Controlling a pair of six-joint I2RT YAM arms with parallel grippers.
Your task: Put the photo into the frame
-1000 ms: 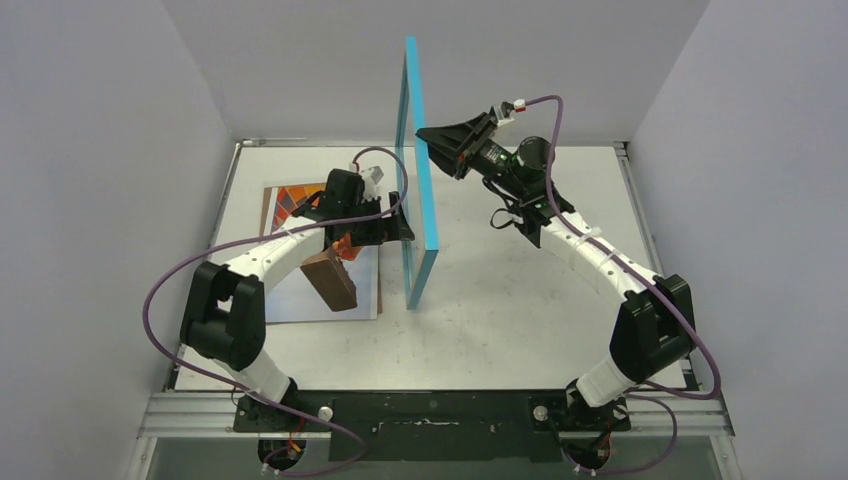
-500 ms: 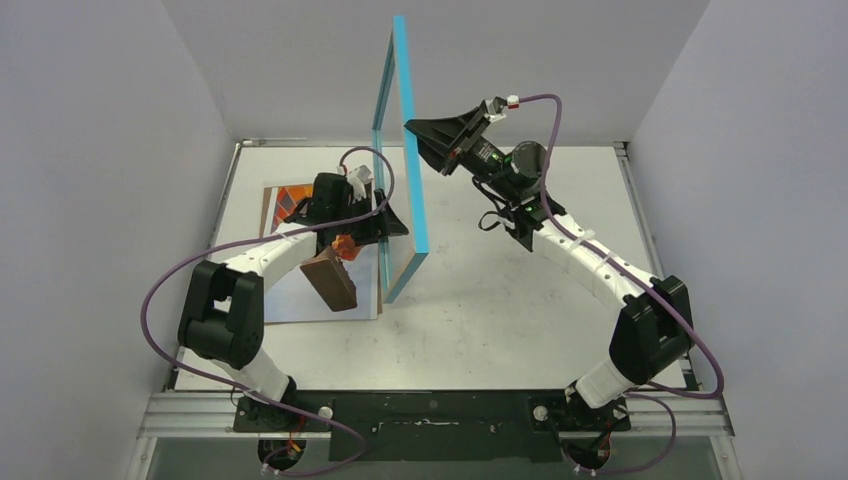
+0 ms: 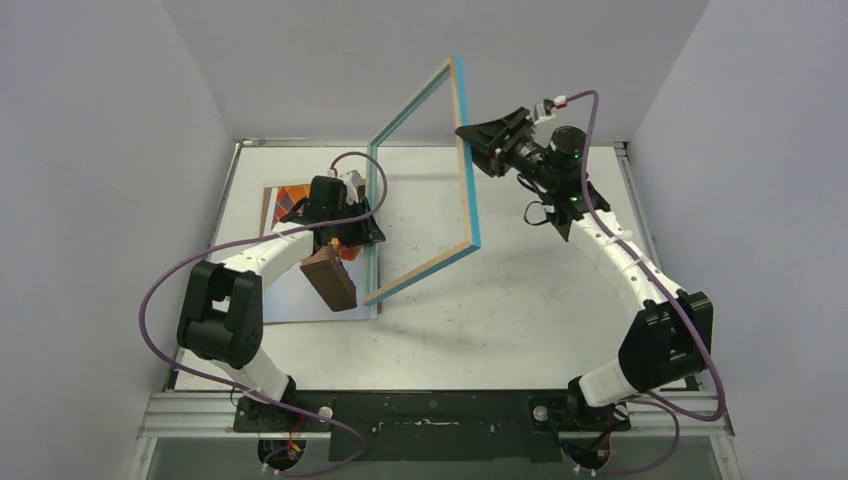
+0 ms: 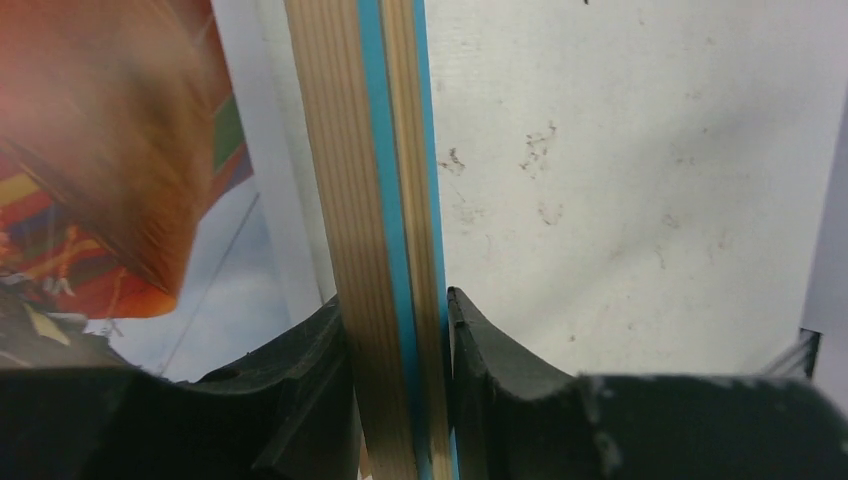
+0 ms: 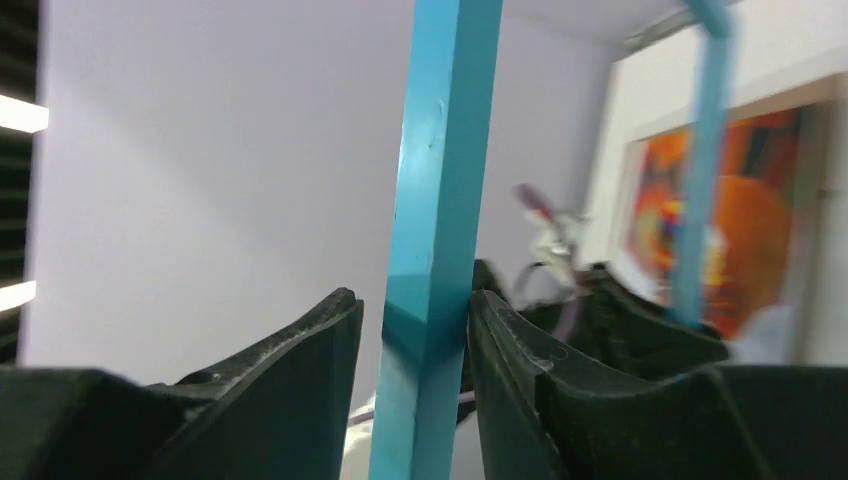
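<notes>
The frame (image 3: 470, 190), blue-edged with a pale wooden side, hangs tilted above the table's middle. My left gripper (image 3: 368, 232) is shut on its lower left edge; in the left wrist view both fingers (image 4: 330, 340) press the wood-and-blue strip (image 4: 385, 180). My right gripper (image 3: 468, 135) straddles the upper right edge, open: one finger touches the blue bar (image 5: 440, 200) and a gap shows beside the other. The photo (image 3: 290, 200), an orange balloon print, lies flat at the left, partly under my left arm.
A brown block sits tilted on the photo near my left gripper. It shows as a blurred brown shape (image 4: 120, 150) in the left wrist view. Grey walls close the table (image 3: 520, 300) on three sides.
The frame has swung from upright and edge-on to tilted, its opening now facing the camera. My left gripper closed on its lower edge. My right gripper moved right and loosened.
</notes>
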